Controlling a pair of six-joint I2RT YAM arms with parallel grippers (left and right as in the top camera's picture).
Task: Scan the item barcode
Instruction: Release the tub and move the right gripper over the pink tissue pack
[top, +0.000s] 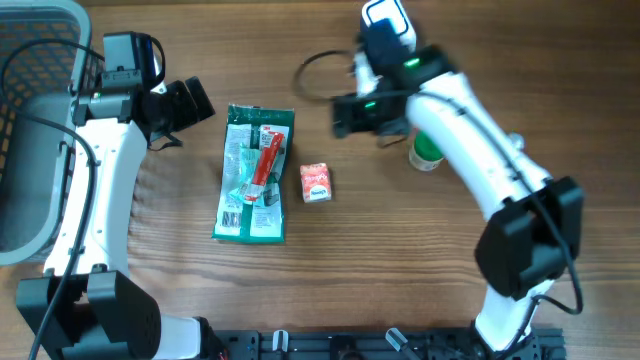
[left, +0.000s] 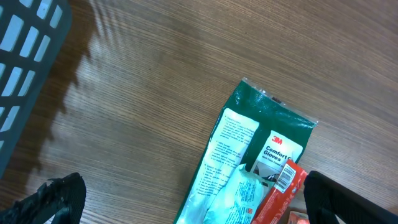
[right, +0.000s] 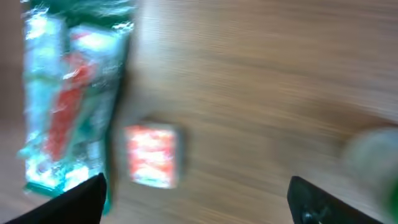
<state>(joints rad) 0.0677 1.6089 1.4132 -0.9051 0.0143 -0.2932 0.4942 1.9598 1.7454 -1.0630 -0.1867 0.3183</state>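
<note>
A green glove packet (top: 252, 190) lies flat at table centre, with a red stick-shaped packet (top: 268, 160) on top of it. The red packet's barcode (left: 284, 177) faces up. A small red box (top: 316, 183) sits just right of the packets. My left gripper (top: 190, 103) hovers left of the packet's top end, open and holding nothing (left: 199, 208). My right gripper (top: 350, 115) hangs above and to the right of the red box, open and holding nothing (right: 199, 205). The right wrist view is blurred, showing the red box (right: 151, 155) and the glove packet (right: 74, 93).
A grey wire basket (top: 35, 130) stands at the left edge and shows in the left wrist view (left: 25, 56). A green-and-white bottle (top: 427, 152) stands partly under the right arm. A white-and-black device (top: 386, 18) lies at the back.
</note>
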